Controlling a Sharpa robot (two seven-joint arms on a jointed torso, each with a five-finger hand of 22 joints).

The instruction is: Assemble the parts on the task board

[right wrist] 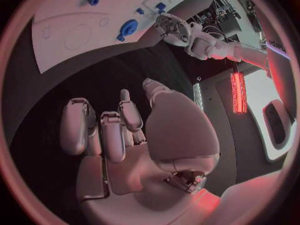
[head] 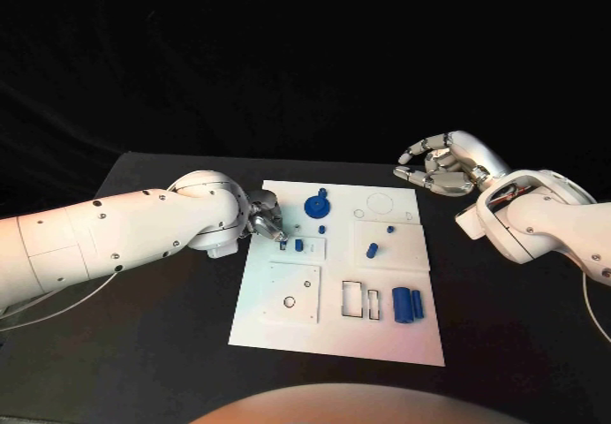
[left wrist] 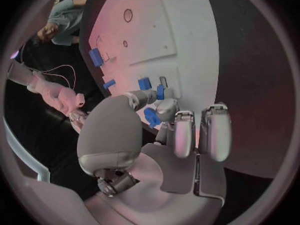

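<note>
Head view: my left hand (head: 264, 221) pinches a small blue part (head: 298, 246) at the task board (head: 382, 340); I'd seat it slowly, right hand (head: 440, 165) curled, holding nothing

White screw-dotted arms (head: 115, 231), silver hands (head: 440, 163)

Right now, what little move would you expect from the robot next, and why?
Probably the left hand eases its fingertips down to seat the small blue part on the task board. Its fingers are already on that piece at the board's left side, while the right hand hovers off the board's far corner holding nothing.
</note>
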